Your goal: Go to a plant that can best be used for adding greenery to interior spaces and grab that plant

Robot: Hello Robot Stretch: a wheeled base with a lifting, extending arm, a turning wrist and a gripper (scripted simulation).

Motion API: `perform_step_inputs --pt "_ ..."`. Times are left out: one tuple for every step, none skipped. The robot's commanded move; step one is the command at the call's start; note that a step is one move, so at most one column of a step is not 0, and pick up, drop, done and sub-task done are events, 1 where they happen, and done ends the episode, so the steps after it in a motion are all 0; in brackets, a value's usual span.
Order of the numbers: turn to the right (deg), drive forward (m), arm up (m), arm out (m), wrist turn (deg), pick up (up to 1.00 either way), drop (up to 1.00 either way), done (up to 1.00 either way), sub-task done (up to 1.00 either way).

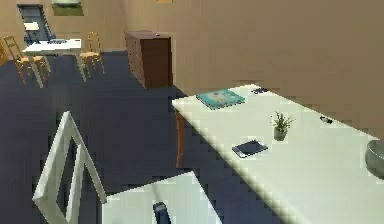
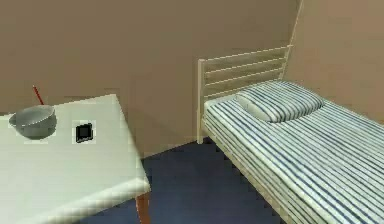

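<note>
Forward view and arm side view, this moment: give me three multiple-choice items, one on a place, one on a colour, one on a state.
1. Where does the potted plant stand?
A. on a wooden dresser
B. on the white table, right of the teal book in the forward view
C. on the floor

2. What covers the bed?
A. plain red cloth
B. green checks
C. pale cloth with dark stripes

3. How does the potted plant stand?
A. upright in its pot
B. tipped on its side
C. hanging from the ceiling

Answers:
1 B: the forward view shows it on the tabletop with the book to its left.
2 C: the arm side view shows stripes running across the cover.
3 A: its leaves rise straight above the small pot.
</note>
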Motion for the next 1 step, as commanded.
perform_step_inputs --pt "-45.0 0.0 0.0 0.0 0.0 0.0 0.0 0.0 0.0"
